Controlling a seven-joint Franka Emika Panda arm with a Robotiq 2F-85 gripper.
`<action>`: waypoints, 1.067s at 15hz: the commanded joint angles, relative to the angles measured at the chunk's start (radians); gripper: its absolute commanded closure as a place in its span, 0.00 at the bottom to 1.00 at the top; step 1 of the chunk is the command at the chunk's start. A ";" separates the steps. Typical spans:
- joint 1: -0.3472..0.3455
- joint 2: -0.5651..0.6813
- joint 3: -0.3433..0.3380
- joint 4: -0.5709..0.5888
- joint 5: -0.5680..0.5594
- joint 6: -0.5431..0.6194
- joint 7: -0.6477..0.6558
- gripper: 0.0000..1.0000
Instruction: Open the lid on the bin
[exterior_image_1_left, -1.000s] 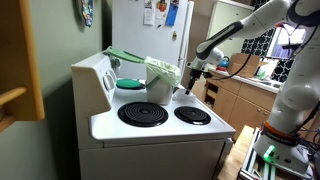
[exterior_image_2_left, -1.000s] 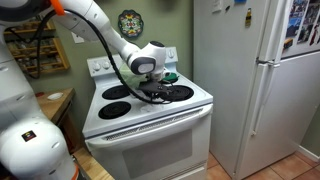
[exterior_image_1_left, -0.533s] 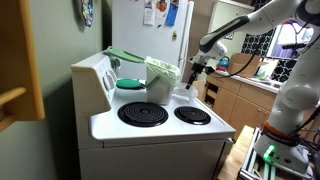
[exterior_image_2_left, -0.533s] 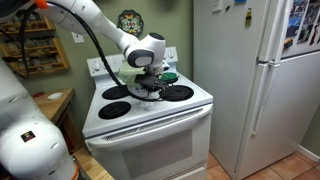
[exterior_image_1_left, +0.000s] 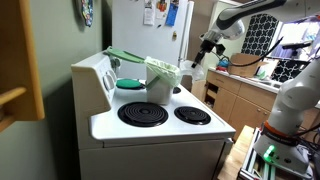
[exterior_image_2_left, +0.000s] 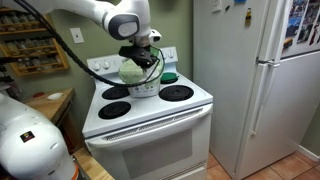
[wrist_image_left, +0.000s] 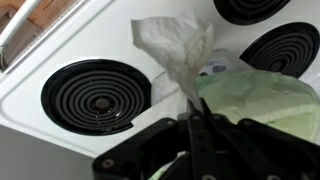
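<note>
The bin (exterior_image_1_left: 162, 82) is pale, lined with crumpled pale-green plastic, and stands at the back of the white stove; it also shows in an exterior view (exterior_image_2_left: 133, 74). Its light-green lid (exterior_image_1_left: 125, 54) sticks out flat from the rim toward the stove's back panel. My gripper (exterior_image_1_left: 196, 70) hangs just beside and above the bin, and over it in an exterior view (exterior_image_2_left: 141, 58). In the wrist view the fingers (wrist_image_left: 190, 105) are shut together, their tips in front of the white plastic (wrist_image_left: 175, 50) and the bin's pale-green top (wrist_image_left: 255, 100). I cannot tell if they touch it.
A round teal dish (exterior_image_1_left: 130, 84) lies on the back burner next to the bin. The stove (exterior_image_1_left: 160, 130) has black coil burners (wrist_image_left: 95, 97). A white fridge (exterior_image_2_left: 250, 90) stands close beside the stove. Wooden cabinets (exterior_image_1_left: 235, 100) are behind the arm.
My arm and gripper have risen from down near the stove top beside the bin to above it. The lid and bin have not visibly moved.
</note>
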 joint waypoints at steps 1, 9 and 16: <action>0.028 -0.070 0.003 0.050 -0.072 0.009 0.077 0.99; 0.227 0.087 -0.133 0.269 0.180 -0.023 -0.229 0.99; 0.135 0.369 -0.083 0.401 0.486 -0.112 -0.159 0.97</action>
